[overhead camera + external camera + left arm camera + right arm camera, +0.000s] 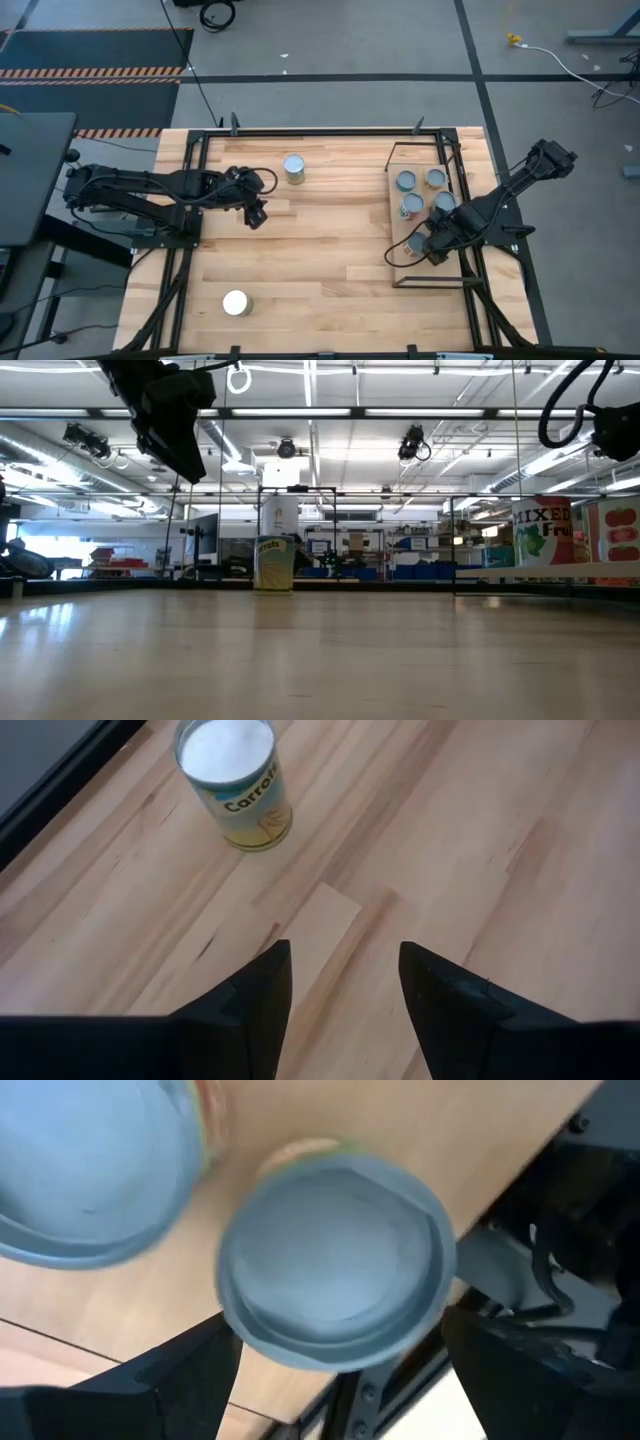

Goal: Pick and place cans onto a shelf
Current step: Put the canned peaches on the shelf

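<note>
The shelf (398,212), a light wood board in a black frame, lies at the table's right with several blue-topped cans (406,180) standing on it. My right gripper (425,246) is at the shelf's near end, open at a blue-topped can (335,1270). Next to it stands another can (90,1170). My left gripper (255,215) hangs open and empty above the table's left half. One can (294,168) stands at the far middle, another (236,302) near the front left. A white-topped can labelled Carrots (235,780) stands ahead of the left fingers. My right gripper has the can between its two fingers, one on each side of its wall just below the rim (232,1335). The fingers come from above and slant down. The can's bottom is hidden by its own top, so I cannot tell whether it stands on the shelf.
The black frame (300,130) runs along the table's far edge and sides. Bare wood lies between the left gripper and the shelf. In the low view the far can (273,565) stands upright, and labelled cans (545,530) on the shelf show at the right.
</note>
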